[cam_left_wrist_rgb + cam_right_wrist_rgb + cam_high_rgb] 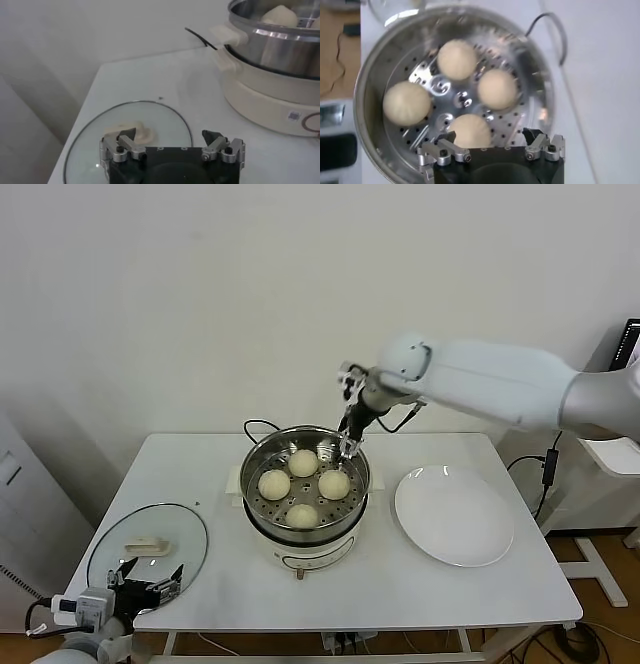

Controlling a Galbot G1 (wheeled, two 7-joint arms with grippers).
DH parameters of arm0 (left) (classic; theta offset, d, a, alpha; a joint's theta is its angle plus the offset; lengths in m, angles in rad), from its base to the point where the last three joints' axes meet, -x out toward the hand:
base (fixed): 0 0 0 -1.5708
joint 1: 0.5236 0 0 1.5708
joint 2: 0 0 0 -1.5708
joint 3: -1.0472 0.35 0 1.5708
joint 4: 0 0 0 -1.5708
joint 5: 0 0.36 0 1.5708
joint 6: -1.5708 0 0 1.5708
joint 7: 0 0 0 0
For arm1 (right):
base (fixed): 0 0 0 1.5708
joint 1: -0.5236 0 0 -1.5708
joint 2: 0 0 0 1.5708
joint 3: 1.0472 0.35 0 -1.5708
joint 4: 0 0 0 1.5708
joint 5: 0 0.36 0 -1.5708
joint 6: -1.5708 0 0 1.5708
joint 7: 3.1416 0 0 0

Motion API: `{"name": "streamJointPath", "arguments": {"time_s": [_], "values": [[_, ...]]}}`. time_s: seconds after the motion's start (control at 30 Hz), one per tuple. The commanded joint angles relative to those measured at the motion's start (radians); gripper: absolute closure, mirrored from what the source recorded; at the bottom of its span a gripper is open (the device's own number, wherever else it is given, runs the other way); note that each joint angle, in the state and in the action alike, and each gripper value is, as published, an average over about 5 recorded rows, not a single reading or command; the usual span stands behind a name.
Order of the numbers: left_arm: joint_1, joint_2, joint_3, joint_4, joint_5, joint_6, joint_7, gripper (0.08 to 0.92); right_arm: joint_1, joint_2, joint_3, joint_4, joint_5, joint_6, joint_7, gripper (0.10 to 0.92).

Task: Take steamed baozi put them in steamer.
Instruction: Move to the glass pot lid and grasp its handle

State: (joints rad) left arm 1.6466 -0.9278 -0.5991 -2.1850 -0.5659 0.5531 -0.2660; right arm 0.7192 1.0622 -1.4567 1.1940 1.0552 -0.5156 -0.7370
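Four steamed baozi (303, 462) sit spaced on steamer (262, 446) basket floor, plate (454, 515) bare. I read right gripper (346, 446) over far rim, fingers spread, apparently empty. Left gripper (172, 142) parked over glass lid (172, 116), fingers spread.

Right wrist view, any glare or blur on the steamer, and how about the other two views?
Right wrist view: steamer wall smeared with bright reflections. Left wrist view: glass lid reflects faintly; steamer sharp. Head view: even lighting, soft shadows.
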Motion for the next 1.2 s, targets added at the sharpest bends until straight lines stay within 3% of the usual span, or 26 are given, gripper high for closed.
{"name": "streamJointPath", "arguments": {"time_s": [0.03, 0.33, 0.53, 0.83, 1.2], "values": [[-0.008, -0.023, -0.017, -0.013, 0.001, 0.013, -0.004, 0.177, -0.22, -0.308, 0.437, 0.088, 0.031, 0.138, 0.291, 0.203], [-0.043, -0.036, -0.016, -0.013, 0.003, 0.001, 0.0, 0.177, -0.828, -0.427, 1.048, 0.206, -0.117, 0.351, 0.668, 0.203], [-0.057, -0.05, -0.018, -0.012, 0.016, -0.017, 0.007, 0.177, -1.231, -0.355, 1.454, 0.285, -0.293, 0.419, 0.761, 0.203], [-0.09, -0.051, -0.021, 0.001, 0.066, -0.048, 0.045, 0.177, -1.771, -0.126, 1.997, 0.406, -0.576, 0.499, 0.707, 0.203], [-0.098, -0.025, -0.03, 0.084, 0.429, -0.165, 0.171, 0.177, -1.972, 0.143, 2.176, 0.423, -0.69, 0.591, 0.572, 0.203]]}}
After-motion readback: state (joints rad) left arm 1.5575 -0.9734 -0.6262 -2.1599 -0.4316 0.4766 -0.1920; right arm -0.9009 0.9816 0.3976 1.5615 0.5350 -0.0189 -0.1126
